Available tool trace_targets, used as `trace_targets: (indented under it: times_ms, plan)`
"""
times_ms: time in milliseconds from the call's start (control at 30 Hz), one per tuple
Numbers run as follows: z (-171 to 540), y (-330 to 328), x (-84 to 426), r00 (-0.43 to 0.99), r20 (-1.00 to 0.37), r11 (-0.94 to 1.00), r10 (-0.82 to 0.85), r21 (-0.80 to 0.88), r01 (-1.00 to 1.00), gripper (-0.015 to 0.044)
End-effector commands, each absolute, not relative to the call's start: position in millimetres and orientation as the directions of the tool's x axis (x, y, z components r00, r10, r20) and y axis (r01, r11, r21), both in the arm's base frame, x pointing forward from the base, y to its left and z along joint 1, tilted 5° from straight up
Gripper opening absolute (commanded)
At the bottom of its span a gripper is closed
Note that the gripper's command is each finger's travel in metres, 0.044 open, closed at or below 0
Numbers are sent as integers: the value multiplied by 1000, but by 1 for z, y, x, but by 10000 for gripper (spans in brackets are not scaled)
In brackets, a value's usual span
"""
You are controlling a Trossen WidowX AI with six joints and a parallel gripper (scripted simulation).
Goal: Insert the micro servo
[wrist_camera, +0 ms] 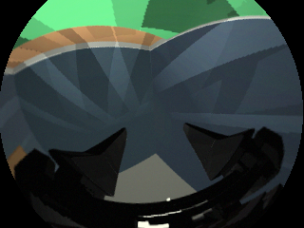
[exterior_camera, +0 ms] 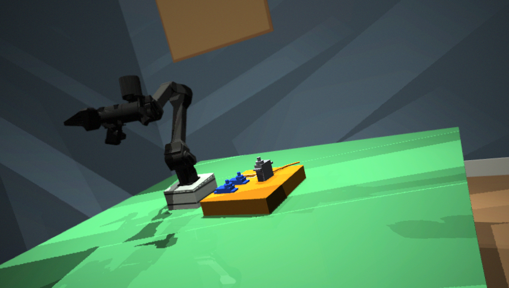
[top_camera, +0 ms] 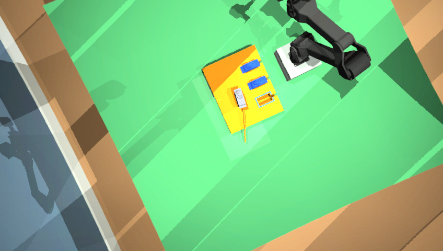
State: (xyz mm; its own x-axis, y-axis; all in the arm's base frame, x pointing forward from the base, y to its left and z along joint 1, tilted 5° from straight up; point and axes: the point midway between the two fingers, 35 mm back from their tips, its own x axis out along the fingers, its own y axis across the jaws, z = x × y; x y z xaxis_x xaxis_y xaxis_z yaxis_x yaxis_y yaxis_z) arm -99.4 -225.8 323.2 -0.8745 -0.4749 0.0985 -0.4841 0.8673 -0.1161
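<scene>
The loose micro servo point(top_camera: 240, 98) point(exterior_camera: 264, 170), light grey, stands upright on the yellow-orange deck point(top_camera: 225, 116) point(exterior_camera: 235, 206), its output shaft pointing up. Its orange cable point(top_camera: 244, 124) point(exterior_camera: 289, 165) runs out over the deck's edge. The marked pocket point(top_camera: 265, 99), outlined in white, is empty, with a side notch at the deck's edge; it is hidden in the exterior view. My gripper point(wrist_camera: 156, 128) point(exterior_camera: 65, 123) is open with nothing between the fingers. It is raised high and far off to the side of the deck, out of view in the top view.
Two blue servos point(top_camera: 250, 66) point(top_camera: 257, 82) sit in the deck in a row with the marked pocket. The arm's white base point(top_camera: 287, 69) point(exterior_camera: 183, 200) stands close beside the deck. The green table top point(top_camera: 279, 186) lies around both.
</scene>
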Motion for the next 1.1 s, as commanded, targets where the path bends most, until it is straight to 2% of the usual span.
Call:
trace_targets:
  times_ms: [0, 33, 400, 1067]
  plan:
    - [323, -227, -99, -872, 98, 866, -479, -112, -488, 426]
    - [323, -228, -97, -868, 98, 863, -486, -104, -495, 440]
    - [319, -268, -49, -721, 70, 723, -690, 132, -679, 440]
    - [292, -308, 64, -343, -70, 260, -937, 518, -815, 440]
